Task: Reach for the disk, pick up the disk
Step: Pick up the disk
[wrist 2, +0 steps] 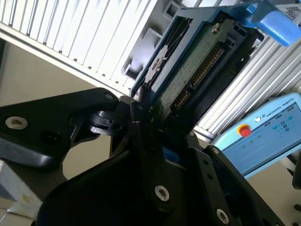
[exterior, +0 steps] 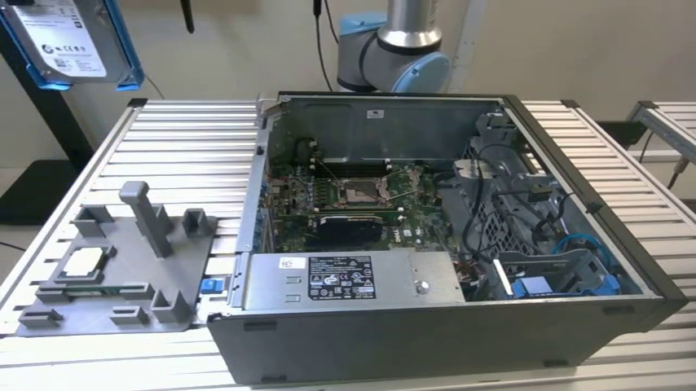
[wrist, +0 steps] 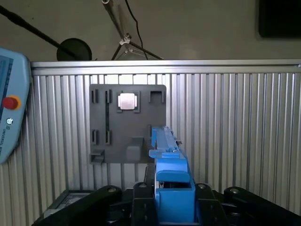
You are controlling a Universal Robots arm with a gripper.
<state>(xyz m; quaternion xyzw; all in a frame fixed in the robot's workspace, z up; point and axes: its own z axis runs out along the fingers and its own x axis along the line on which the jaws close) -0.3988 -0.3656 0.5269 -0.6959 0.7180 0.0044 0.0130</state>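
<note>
The disk [exterior: 71, 41], silver with a white label and a blue bracket, hangs high in the air at the exterior view's upper left, above the table's far corner. In the second wrist view my gripper [wrist 2: 157, 110] is shut on the disk [wrist 2: 197, 66], whose green circuit-board underside and connector face the camera. The first wrist view looks along the disk [wrist: 167, 160] edge-on, its blue bracket clamped between the black fingers [wrist: 141, 200], with the ribbed table far below.
An open computer case [exterior: 576, 204] takes up the table's middle and the exterior view's right, with a grey labelled box [exterior: 348, 281] at its front. A grey fixture plate [exterior: 120, 269] carries a small square chip [wrist: 127, 101]. A pale blue teach pendant [wrist 2: 263, 136] lies beside the table.
</note>
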